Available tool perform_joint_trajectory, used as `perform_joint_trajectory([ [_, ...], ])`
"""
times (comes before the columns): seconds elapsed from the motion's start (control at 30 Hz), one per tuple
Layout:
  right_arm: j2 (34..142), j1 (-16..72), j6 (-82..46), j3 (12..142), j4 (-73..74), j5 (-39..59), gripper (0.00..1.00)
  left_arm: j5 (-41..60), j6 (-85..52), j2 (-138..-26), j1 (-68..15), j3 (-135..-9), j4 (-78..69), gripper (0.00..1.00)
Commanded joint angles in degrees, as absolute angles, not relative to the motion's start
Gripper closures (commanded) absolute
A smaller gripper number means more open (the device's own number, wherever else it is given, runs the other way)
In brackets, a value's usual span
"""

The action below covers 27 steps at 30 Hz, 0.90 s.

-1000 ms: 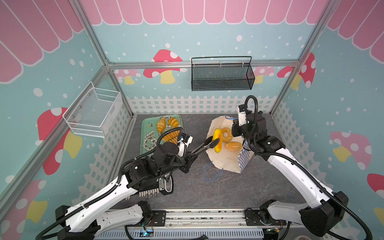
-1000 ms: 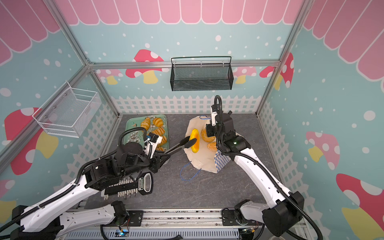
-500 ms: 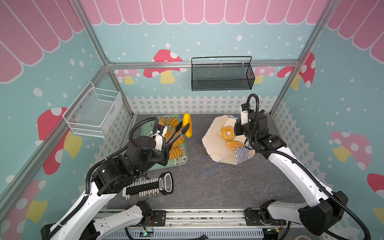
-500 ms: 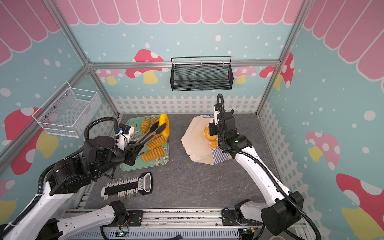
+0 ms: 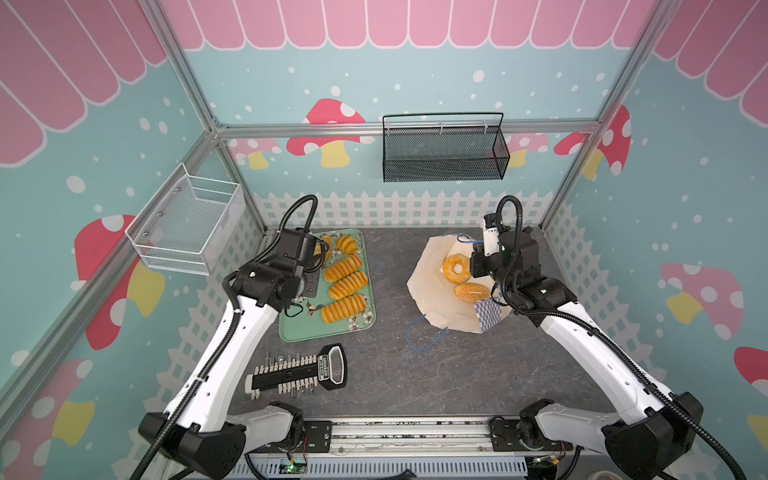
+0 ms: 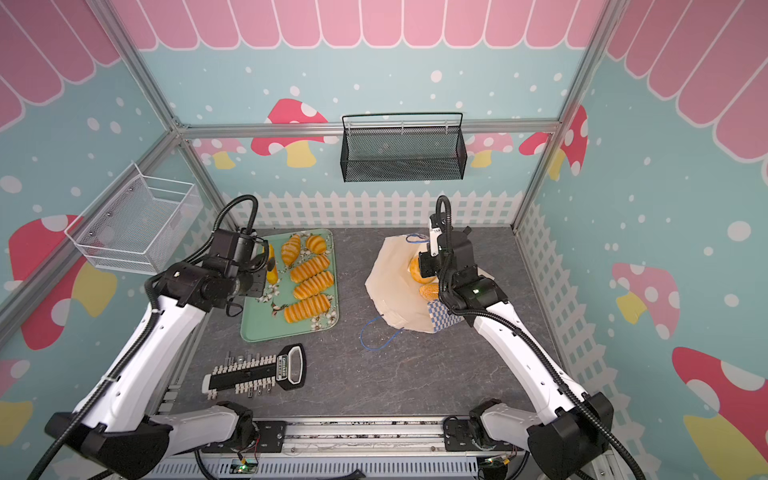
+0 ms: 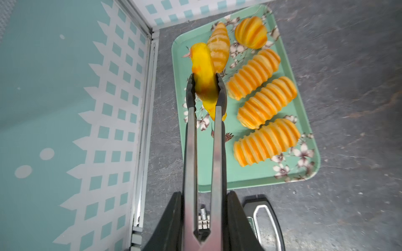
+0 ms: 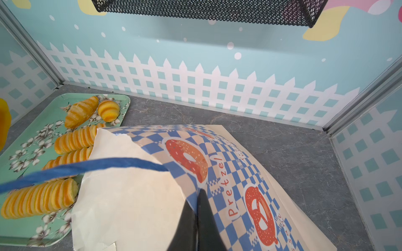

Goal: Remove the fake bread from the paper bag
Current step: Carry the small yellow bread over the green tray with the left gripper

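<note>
Steel tongs [image 7: 190, 141] clamped in left gripper [image 7: 204, 202], pinching glossy yellow toy pastry [image 7: 204, 73] over mint floral tray [image 7: 250, 182], right gripper [image 8: 196, 208] pinching cream checkered paper bag [image 8: 130, 195] by its rim.

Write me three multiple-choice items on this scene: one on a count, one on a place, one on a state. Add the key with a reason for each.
1. How many ribbed long loaves lie on the tray?
A one
B three
C six

2. Where is the ring doughnut?
A on the tray
B on top of a long loaf
C inside the paper bag

3. The right claw is
A shut on the paper bag's edge
B wide open
C shut on a loaf

Key:
1 B: three loaves lie side by side in both top views.
2 C: it shows through the bag's open mouth.
3 A: the right wrist view shows the claw's jaws pinching the checkered rim.
</note>
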<state>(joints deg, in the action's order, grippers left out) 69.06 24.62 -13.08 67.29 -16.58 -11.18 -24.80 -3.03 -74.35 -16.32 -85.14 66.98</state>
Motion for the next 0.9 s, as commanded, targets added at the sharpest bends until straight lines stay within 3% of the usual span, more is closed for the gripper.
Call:
perform_joint_trajectory([
  [0.0, 67.8, 24.3, -13.4, 65.5, -15.7, -10.5, 1.00, -31.6, 0.6, -79.8, -15.2, -89.7, 63.4, 1.00],
  [0.4, 67.7, 24.2, -12.6, 63.6, -14.2, -10.1, 1.00, -42.4, 4.8, -106.3, -14.0, -105.8, 62.9, 1.00],
  [0.87, 69.4, 24.3, -12.9, 61.7, -10.3, -8.5, 1.00, -46.5, 8.6, -118.2, -12.7, -114.5, 61.8, 1.00],
])
